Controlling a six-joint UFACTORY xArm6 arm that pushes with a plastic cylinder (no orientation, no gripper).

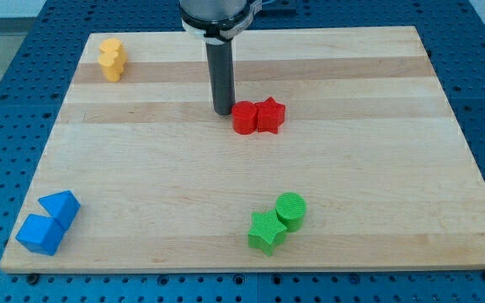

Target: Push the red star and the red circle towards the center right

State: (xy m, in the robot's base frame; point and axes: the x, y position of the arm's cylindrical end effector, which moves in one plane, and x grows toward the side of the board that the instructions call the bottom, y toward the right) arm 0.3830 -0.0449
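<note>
The red circle (244, 118) and the red star (269, 114) sit side by side and touching, a little above the middle of the wooden board (251, 210). The circle is on the left, the star on the right. My tip (223, 111) stands on the board right at the circle's left edge, touching or nearly touching it. The dark rod rises straight up from there to the arm at the view's top.
Yellow blocks (111, 59) sit at the top left corner. A blue triangle (61, 206) and a blue cube (40, 233) sit at the bottom left. A green star (265, 231) and a green circle (290, 209) touch at the bottom centre.
</note>
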